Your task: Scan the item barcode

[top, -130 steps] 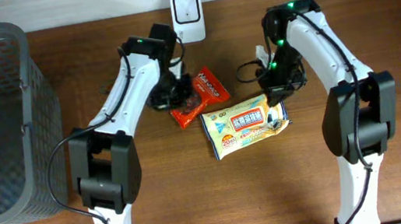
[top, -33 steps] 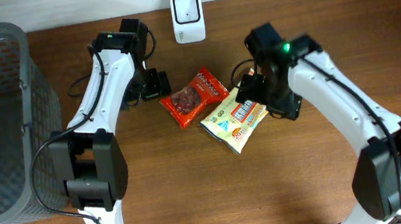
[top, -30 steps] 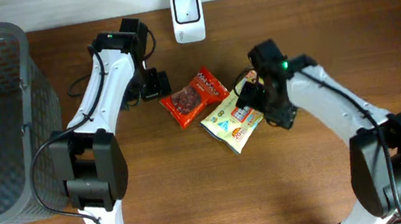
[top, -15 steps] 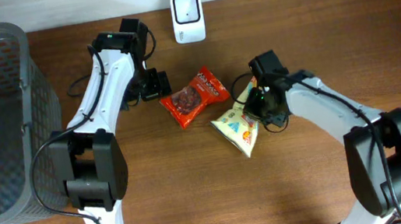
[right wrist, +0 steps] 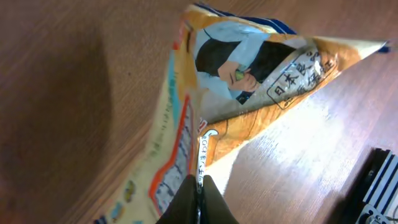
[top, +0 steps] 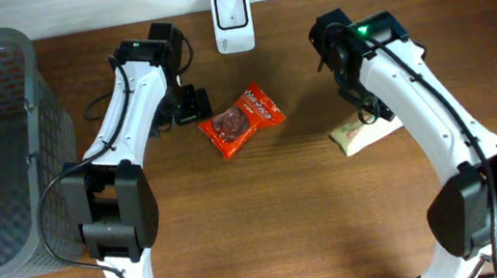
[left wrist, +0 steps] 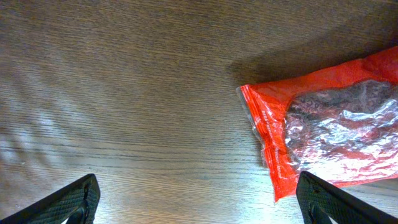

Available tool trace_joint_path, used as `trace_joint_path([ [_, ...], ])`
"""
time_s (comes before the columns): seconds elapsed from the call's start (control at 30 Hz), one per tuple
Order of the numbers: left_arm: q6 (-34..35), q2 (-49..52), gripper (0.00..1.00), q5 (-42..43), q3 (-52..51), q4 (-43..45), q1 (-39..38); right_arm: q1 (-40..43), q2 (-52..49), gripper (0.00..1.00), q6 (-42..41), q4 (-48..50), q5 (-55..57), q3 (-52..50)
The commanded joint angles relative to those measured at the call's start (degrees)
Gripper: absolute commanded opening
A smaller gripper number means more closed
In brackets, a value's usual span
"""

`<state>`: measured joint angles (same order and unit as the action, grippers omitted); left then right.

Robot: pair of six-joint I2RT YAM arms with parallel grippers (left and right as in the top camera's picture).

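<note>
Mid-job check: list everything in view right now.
Wooden table: one, brown, beneath everything.
Plastic mesh basket: one, grey, far left.
Box-shaped scanner device: one, white, back centre.
Crinkly plastic snack packet: one, red, flat at centre.
Printed snack pouch: one, yellow, right of centre, pinched by one edge.
Left end effector: one, black, open, beside the red packet, not touching.
Right end effector: one, black, shut on the yellow pouch.
</note>
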<state>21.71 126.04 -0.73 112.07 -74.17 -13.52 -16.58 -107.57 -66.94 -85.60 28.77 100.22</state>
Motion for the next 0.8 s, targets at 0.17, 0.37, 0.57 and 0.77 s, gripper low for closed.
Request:
trace_joint_path([
  [0.17, 0.1, -0.1, 0.99, -0.6, 0.5, -0.1, 0.2, 0.2, -0.9, 0.07, 15.2, 5.3, -7.9, 0.2],
  [0.37, 0.1, -0.1, 0.99, -0.6, 0.5, 0.0, 0.2, 10.2, -0.9, 0.99, 35.7, 10.6, -10.8, 0.2],
  [0.57, 0.1, -0.1, 0.99, -0.6, 0.5, -0.1, 0.2, 27.6, -7.6, 0.99, 75.1, 17.3, -35.7, 0.2],
  [0.77, 0.1, -0.1, 0.99, -0.6, 0.5, -0.1, 0.2, 31.9, -16.7, 0.99, 84.7, 16.0, -41.8, 0.0],
])
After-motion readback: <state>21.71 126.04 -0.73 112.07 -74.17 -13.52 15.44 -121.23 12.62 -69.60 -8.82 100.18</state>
